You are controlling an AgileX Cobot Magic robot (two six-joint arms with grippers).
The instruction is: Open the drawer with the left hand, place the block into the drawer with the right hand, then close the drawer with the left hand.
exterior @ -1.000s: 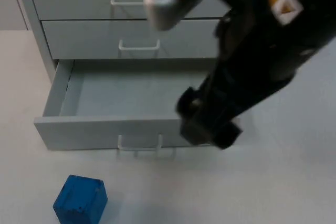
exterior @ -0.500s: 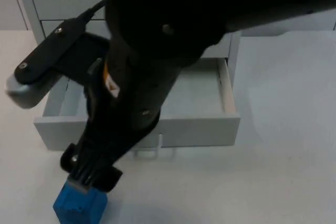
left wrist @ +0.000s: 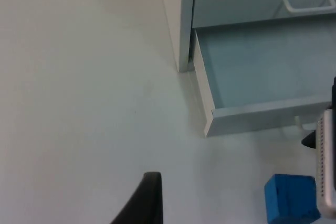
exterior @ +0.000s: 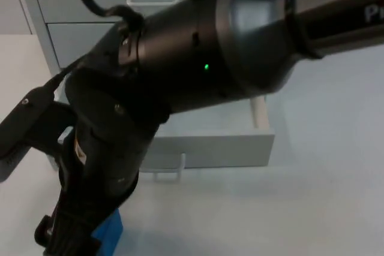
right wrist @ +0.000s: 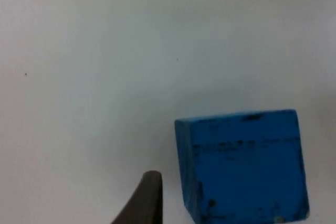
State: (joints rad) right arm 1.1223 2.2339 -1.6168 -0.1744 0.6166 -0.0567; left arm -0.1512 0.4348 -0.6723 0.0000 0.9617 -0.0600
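Over the last second your right arm has swung from above the open drawer [exterior: 210,148] across to the near-left of the bench [exterior: 312,208], and the right tool [exterior: 66,241] now sits low over the blue block [exterior: 109,229]. In the top view the arm's bulk hides most of the block; a sliver of blue shows just beside the tool's tip. The right wrist view puts the block [right wrist: 241,166] on the bare bench, close in front of the tool and a little to one side of the dark fingertip [right wrist: 144,198], apart from it. You cannot tell from these pictures how far the right tool is spread, but nothing is in its hold yet. The drawer is already pulled out and looks empty in the left wrist view [left wrist: 257,77], so the opening step reads as done and the pick-up is the step in hand. Your left tool [left wrist: 142,203] waits well back from the drawer's corner, holding nothing; its spread cannot be made out either. Judging by the offset, the right tool needs centring over the block before it closes.
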